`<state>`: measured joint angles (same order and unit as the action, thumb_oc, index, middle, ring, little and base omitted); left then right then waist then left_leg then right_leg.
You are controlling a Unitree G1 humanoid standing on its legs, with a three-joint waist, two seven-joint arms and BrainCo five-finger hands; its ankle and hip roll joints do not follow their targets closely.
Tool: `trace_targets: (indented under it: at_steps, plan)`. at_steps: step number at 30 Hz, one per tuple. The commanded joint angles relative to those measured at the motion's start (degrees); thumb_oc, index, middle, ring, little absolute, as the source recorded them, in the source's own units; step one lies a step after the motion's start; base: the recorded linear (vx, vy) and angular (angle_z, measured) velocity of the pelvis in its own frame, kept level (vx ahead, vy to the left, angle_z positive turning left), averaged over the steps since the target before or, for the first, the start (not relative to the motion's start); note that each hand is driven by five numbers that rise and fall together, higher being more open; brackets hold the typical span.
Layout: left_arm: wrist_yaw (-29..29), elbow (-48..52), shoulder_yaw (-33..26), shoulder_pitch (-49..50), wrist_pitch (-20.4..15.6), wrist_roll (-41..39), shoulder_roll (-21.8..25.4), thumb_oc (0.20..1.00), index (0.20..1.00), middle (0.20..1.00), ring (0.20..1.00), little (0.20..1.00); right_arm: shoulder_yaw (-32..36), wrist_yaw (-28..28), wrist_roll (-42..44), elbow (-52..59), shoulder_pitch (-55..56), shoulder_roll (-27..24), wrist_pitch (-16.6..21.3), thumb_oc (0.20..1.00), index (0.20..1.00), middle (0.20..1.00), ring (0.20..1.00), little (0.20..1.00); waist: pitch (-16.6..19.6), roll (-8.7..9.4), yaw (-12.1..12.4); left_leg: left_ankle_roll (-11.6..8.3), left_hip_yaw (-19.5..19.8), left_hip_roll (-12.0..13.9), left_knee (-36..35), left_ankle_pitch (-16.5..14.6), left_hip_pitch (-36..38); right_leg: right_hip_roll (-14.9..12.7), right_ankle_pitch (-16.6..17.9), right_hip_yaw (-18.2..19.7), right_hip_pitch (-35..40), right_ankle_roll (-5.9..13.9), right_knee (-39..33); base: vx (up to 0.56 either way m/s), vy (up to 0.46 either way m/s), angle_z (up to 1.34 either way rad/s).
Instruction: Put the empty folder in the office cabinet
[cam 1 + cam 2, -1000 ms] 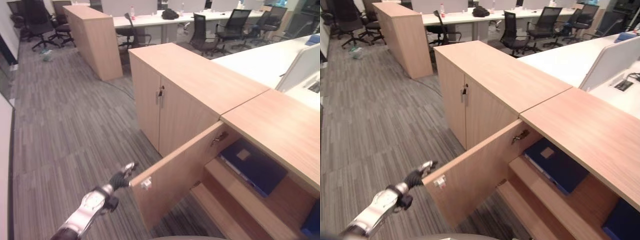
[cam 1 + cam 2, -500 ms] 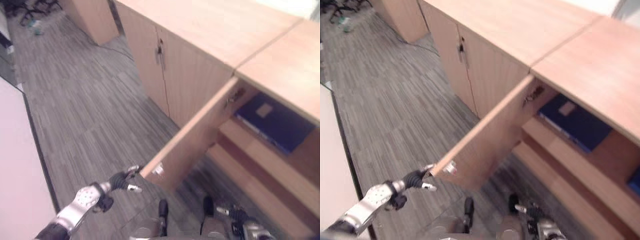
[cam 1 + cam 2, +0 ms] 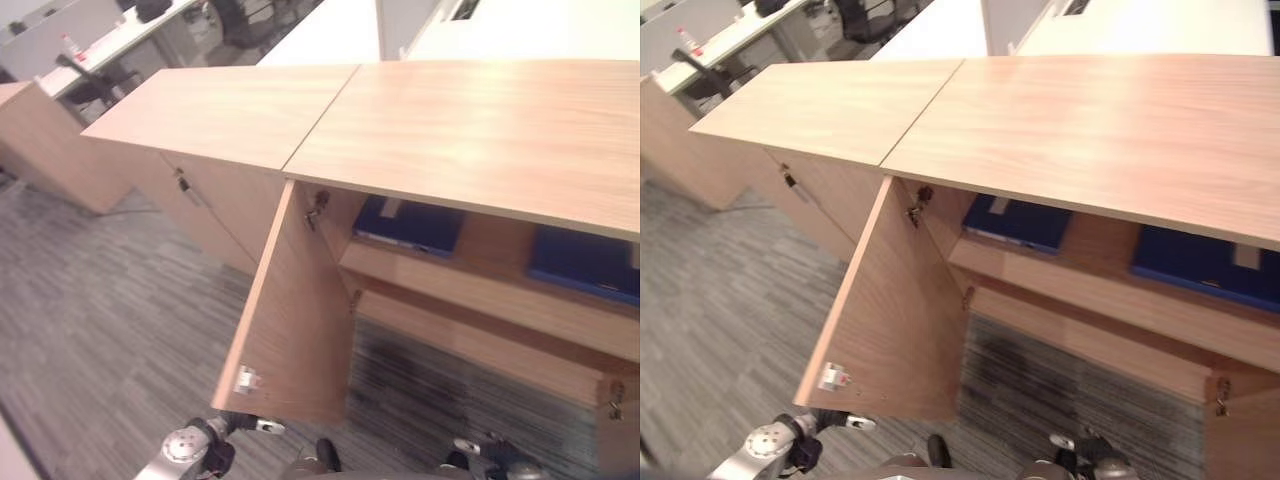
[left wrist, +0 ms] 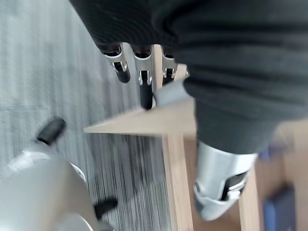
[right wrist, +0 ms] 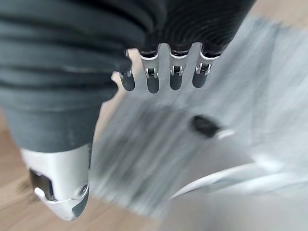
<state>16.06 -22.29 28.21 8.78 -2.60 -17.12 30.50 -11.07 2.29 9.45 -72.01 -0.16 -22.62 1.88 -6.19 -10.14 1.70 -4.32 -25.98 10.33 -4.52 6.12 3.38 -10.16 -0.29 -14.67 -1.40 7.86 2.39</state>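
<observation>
At cabinet door (image 3: 290, 320) bottom corner, left hand (image 3: 245, 423) open, fingers straight; blue folders (image 3: 410, 224) on shelf inside; right hand (image 5: 159, 72) relaxed.

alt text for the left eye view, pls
The office cabinet's door stands wide open, with the robot's left hand at its lower outer corner. Inside, two dark blue folders lie flat on the upper shelf, under the wooden cabinet top. Grey striped carpet covers the floor.

Cabinet (image 3: 470, 130) and open door (image 3: 290, 320): light wood grain, silver latch on door. Two folders (image 3: 410, 225) (image 3: 585, 262) on upper shelf: dark blue. Floor (image 3: 90, 310): grey streaked carpet.
</observation>
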Motion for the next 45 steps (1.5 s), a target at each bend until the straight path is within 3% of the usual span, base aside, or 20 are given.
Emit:
trace_targets:
  at_steps: [1,7,12,18,19,20,21,22,23,28,34,37,42,45]
  plan:
    - [-0.9,7.6,-1.6,-12.3,-6.1,-2.0,-2.9,1.000,1.000,1.000,1.000,1.000,0.1,-0.5,-2.3,-1.2,-4.4,1.5,0.8,1.000,1.000,1.000,1.000,1.000,-1.1,1.05,-2.5,-0.01,-1.3,-3.4,0.6,-1.7,-2.1,-1.0,-0.9,2.9,5.1,3.00,-5.6,0.00,-0.074,-0.43]
    - [-0.4,7.2,0.0,-14.2,-6.1,-1.8,-4.9,1.000,1.000,1.000,1.000,1.000,4.2,-0.1,0.0,-4.8,-3.1,-0.5,0.3,1.000,1.000,1.000,1.000,1.000,0.0,-0.93,-4.4,-1.76,-3.1,-1.3,0.8,0.6,-0.8,0.7,-1.9,3.7,7.1,2.46,-7.1,0.00,-0.135,-0.47]
    - [0.8,6.5,3.4,-17.0,-5.7,-0.8,-7.3,1.000,1.000,1.000,1.000,1.000,7.7,0.0,3.1,-6.7,-0.6,-0.9,0.0,1.000,1.000,1.000,1.000,1.000,0.5,-2.72,-7.7,-3.25,-2.8,0.2,1.3,2.4,0.6,1.7,-3.3,2.6,9.7,1.39,-7.2,-0.02,-0.086,0.06]
    - [0.7,5.5,5.2,-19.2,-5.7,-0.5,-8.8,1.000,1.000,1.000,1.000,1.000,5.8,0.1,2.8,-7.2,-1.2,1.0,0.1,1.000,1.000,1.000,1.000,1.000,0.8,-1.71,-9.3,-3.90,-2.6,1.9,4.2,2.0,0.3,2.5,-3.6,4.7,9.3,0.56,-7.0,0.00,-0.077,-0.03]
    - [-0.2,4.7,4.7,-19.5,-6.1,-0.8,-9.0,1.000,1.000,1.000,1.000,1.000,4.3,0.0,2.3,-6.6,-1.8,1.6,0.1,1.000,1.000,1.000,1.000,1.000,0.7,-0.62,-9.0,-3.99,-0.2,2.2,6.5,1.4,-0.6,2.9,-3.6,6.6,8.8,0.14,-6.7,0.00,-0.092,-0.21]
    - [-0.3,4.7,4.6,-19.6,-6.1,-0.7,-8.9,1.000,1.000,1.000,1.000,1.000,4.3,0.0,2.3,-6.6,-1.9,1.6,0.1,1.000,1.000,1.000,1.000,1.000,0.7,-0.69,-9.0,-3.94,-0.3,2.4,6.6,1.5,-0.9,3.0,-3.3,6.7,8.6,0.04,-6.8,0.04,-0.080,-0.42]
    - [-2.2,3.4,3.3,-19.0,-6.6,-0.8,-9.1,1.000,1.000,1.000,1.000,1.000,2.1,-0.1,1.4,-5.7,-2.4,2.2,0.2,1.000,1.000,1.000,1.000,1.000,0.2,0.67,-7.4,-3.96,7.7,1.0,9.4,1.4,-2.1,3.4,-3.5,9.0,8.2,-0.49,-6.3,0.03,-0.069,-0.50]
    - [-2.9,2.1,2.6,-18.9,-6.7,-0.8,-9.4,1.000,1.000,1.000,1.000,1.000,1.2,-0.1,0.9,-5.3,-2.1,2.5,0.2,1.000,1.000,1.000,1.000,1.000,0.1,1.60,-6.8,-3.51,11.4,0.3,9.7,0.7,-2.6,3.4,-3.6,10.0,8.0,-0.68,-6.1,0.15,-0.126,-1.70]
    - [-4.7,-0.1,0.5,-18.3,-7.0,-1.0,-9.5,1.000,1.000,1.000,1.000,1.000,0.2,-0.3,-0.3,-4.9,-1.1,2.8,0.2,1.000,1.000,1.000,1.000,1.000,0.3,3.25,-5.3,-2.43,18.3,-1.6,8.6,-1.7,-3.2,3.6,-3.4,12.5,7.8,-0.79,-5.8,0.16,-0.120,-1.93]
    - [-8.0,-4.0,-4.3,-18.7,-7.5,-1.9,-9.3,1.000,1.000,1.000,1.000,1.000,0.6,-0.5,-1.0,-4.9,-0.4,2.2,0.0,1.000,1.000,1.000,1.000,1.000,0.6,5.60,-3.0,-2.25,27.9,-5.2,5.8,-1.2,-6.8,5.2,-3.1,17.6,8.1,-1.17,-6.0,0.18,-0.033,-0.98]
    - [-10.8,-9.6,-9.3,-20.1,-7.8,-1.9,-8.9,1.000,1.000,1.000,1.000,1.000,0.7,-1.5,-1.6,-4.6,-0.3,2.3,-0.1,1.000,1.000,1.000,1.000,1.000,1.7,6.29,-3.4,-1.52,25.4,-5.3,1.3,-1.9,-2.5,6.4,-3.5,22.0,8.7,-0.59,-5.3,0.14,0.076,-0.73]
    - [-13.7,-19.5,-12.7,-25.0,-8.1,-1.9,-7.8,1.000,1.000,1.000,1.000,1.000,0.4,-2.0,-0.7,-3.6,0.0,3.8,0.3,1.000,1.000,1.000,1.000,1.000,3.3,7.96,-4.9,-0.47,20.9,-5.6,-0.3,-3.6,1.2,5.1,-3.2,25.4,7.7,1.04,-4.2,0.20,0.192,-0.67]
    - [-14.6,-22.7,-13.7,-27.6,-8.2,-1.6,-6.0,1.000,1.000,1.000,1.000,1.000,-0.5,-2.7,-0.9,-3.2,0.6,4.8,0.2,1.000,1.000,1.000,1.000,1.000,3.4,8.74,-5.6,0.52,18.2,-6.1,-0.5,-5.1,2.5,4.0,-3.2,27.3,6.1,2.42,-1.8,0.07,0.139,-0.33]
    - [-15.1,-23.8,-14.3,-29.6,-8.1,-1.6,-4.5,1.000,1.000,1.000,1.000,1.000,-0.8,-3.0,-1.0,-2.6,1.2,5.1,0.3,1.000,1.000,1.000,1.000,1.000,2.8,9.23,-5.7,1.37,16.8,-6.0,-0.5,-6.1,3.2,4.3,-4.0,27.9,3.4,3.27,3.7,0.04,0.104,-0.40]
